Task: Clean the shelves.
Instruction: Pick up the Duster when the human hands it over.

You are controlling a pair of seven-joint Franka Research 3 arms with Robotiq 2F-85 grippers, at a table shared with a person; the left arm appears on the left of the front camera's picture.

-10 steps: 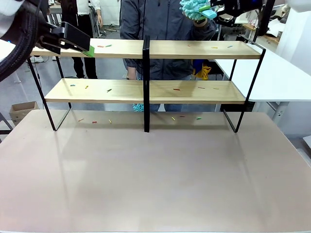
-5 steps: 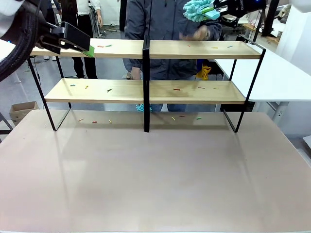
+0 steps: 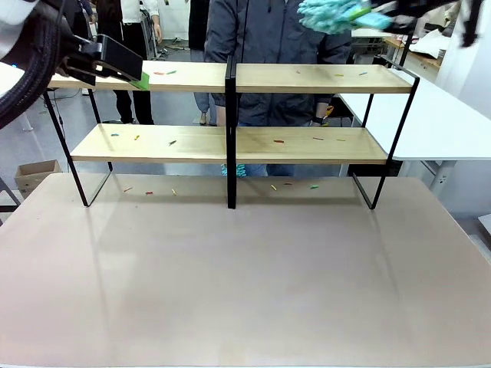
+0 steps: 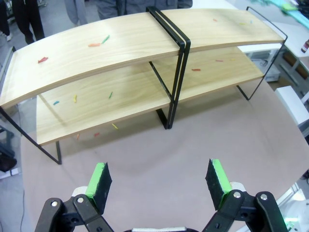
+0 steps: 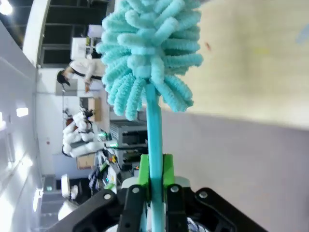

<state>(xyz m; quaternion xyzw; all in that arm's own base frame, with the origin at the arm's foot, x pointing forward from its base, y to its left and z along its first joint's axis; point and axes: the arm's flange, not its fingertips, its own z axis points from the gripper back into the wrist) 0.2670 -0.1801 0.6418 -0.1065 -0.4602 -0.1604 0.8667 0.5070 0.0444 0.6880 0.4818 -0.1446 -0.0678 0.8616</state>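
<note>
Teal duster [image 3: 326, 14] hovers clear above the shelves [image 3: 307, 78].

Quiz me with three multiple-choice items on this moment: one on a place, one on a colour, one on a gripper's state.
1. Where is the duster's fluffy head?
A: lying on the table.
B: on the lower board.
C: in the air over the right half of the shelves' top board.

2. What colour is the duster's head?
A: yellow.
B: light teal.
C: red.

3. How is the left gripper?
A: open, holding nothing.
B: shut on the duster.
C: shut on a cloth.

Answers:
1 C: the front view shows it up over the top board's right half, and the right wrist view has wood behind it.
2 B: both views show teal strands.
3 A: its green pads stand apart with nothing between them. It is the right gripper that clamps the duster's handle.
</note>
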